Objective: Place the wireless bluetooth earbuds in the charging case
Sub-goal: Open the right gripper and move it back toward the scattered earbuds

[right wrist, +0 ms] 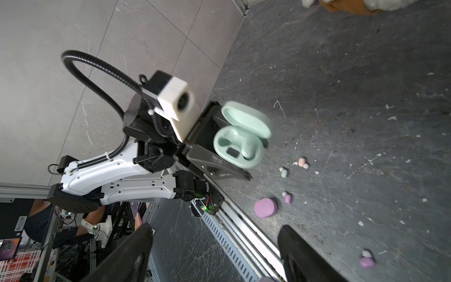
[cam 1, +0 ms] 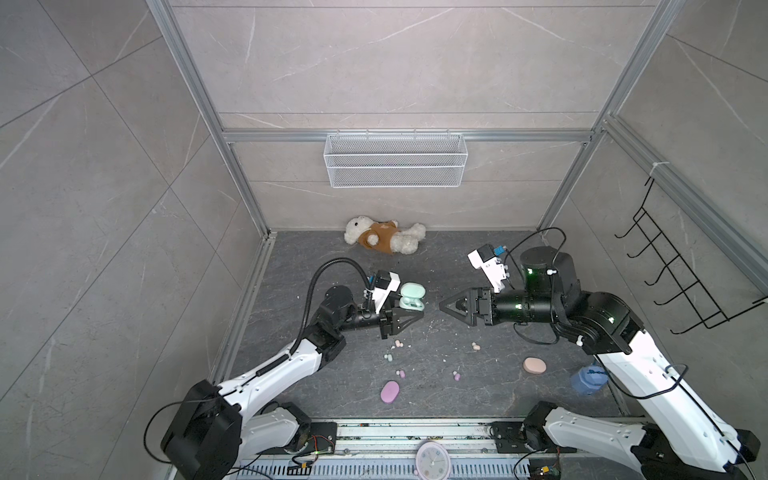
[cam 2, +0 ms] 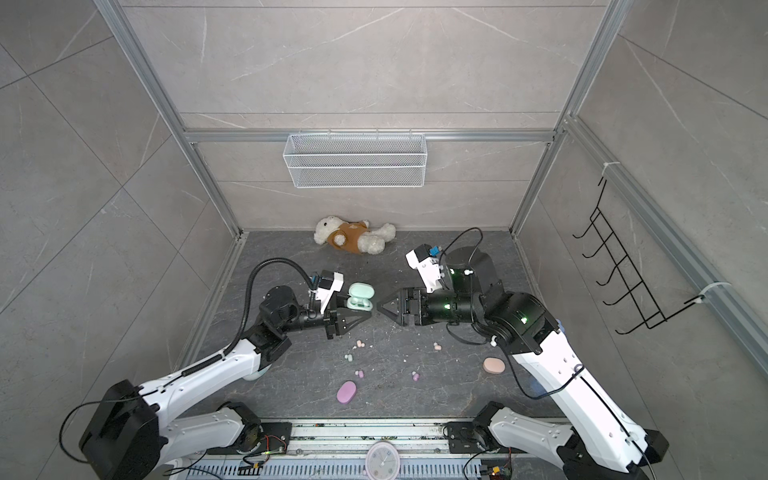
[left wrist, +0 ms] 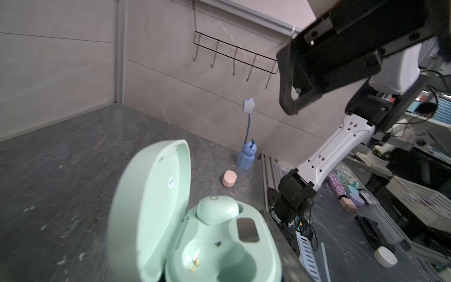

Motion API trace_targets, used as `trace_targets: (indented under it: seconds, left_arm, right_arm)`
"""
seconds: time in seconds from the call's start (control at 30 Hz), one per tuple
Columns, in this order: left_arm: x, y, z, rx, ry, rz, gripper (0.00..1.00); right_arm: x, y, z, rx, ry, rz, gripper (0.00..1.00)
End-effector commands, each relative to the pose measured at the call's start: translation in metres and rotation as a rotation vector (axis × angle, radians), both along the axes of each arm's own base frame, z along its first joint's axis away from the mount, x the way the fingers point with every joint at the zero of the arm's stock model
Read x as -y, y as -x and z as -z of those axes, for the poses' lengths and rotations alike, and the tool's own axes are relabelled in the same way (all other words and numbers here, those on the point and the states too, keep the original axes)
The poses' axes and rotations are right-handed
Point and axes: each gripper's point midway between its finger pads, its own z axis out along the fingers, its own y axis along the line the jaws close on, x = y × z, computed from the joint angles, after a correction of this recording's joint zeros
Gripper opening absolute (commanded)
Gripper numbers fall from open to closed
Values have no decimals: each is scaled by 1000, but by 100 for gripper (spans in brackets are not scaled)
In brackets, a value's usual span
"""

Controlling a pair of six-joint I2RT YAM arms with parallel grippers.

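The left gripper (cam 1: pixel 409 311) is clamped on the mint green charging case (cam 1: pixel 411 296), which has its lid flipped open. In the left wrist view the seated mint earbud (left wrist: pixel 217 211) is parked in one slot, and the slot beside it shows bare gold contacts. The right gripper (cam 1: pixel 445 306) points at the case from the opposite side, close but not touching. Its jaws are spread wide with nothing in them.

The rest of the buds are scattered on the table (cam 1: pixel 478 257) nearer the front, between the arms. The peach earbud (cam 1: pixel 397 343), loose mint earbud (cam 1: pixel 388 357) and lilac earbud (cam 1: pixel 401 373) lie under the left gripper's side. The second peach earbud (cam 1: pixel 476 346) and second lilac earbud (cam 1: pixel 456 376) lie toward the right. A shut lilac case (cam 1: pixel 390 392) sits near the front edge and a shut peach case (cam 1: pixel 534 365) sits just beside the right arm. The right forearm partly covers a blue gadget (cam 1: pixel 586 378) in both top views; the left wrist view shows it has a star on a bendy neck.

A teddy bear (cam 1: pixel 384 236) in a brown top lies by the back wall. A round clock (cam 1: pixel 432 459) sits on the front rail.

The tabletop is dark grey and stone-look, littered with white specks (cam 1: pixel 409 345). The walls are pale marbled panels (cam 1: pixel 374 62) in an aluminium frame (cam 1: pixel 407 136). A white wire basket (cam 1: pixel 395 160) hangs at the back and a black hook rack (cam 1: pixel 681 274) hangs on the right.
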Motion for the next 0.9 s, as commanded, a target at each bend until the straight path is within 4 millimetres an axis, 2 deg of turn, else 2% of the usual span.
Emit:
trace_targets:
  seconds: [0.0,0.2,0.33,0.47,0.6,0.7,0.87]
  left_arm:
    - [-27,-7,-4,18,-27,-130,15]
    - [-69,-21,1,-34,-74,-316,15]
    - [-96,-37,5,-85,-63,-447,17]
    - [-111,-45,4,-110,-66,-501,17]
    - [-123,-54,0,-119,-80,-550,17]
    - [-132,-63,-3,-122,-71,-579,17]
    - [-140,-77,-5,-130,-53,-590,17]
  right_arm:
    - [1,-9,50,-59,115,52,83]
    - [-32,-19,128,-144,270,43,83]
    - [-61,-20,178,-116,404,-25,82]
    - [-88,-19,222,-97,506,-93,79]
    - [-116,-12,257,-104,568,-159,71]
    - [-127,-8,279,-114,621,-189,68]
    - [-140,-9,300,-135,635,-213,64]
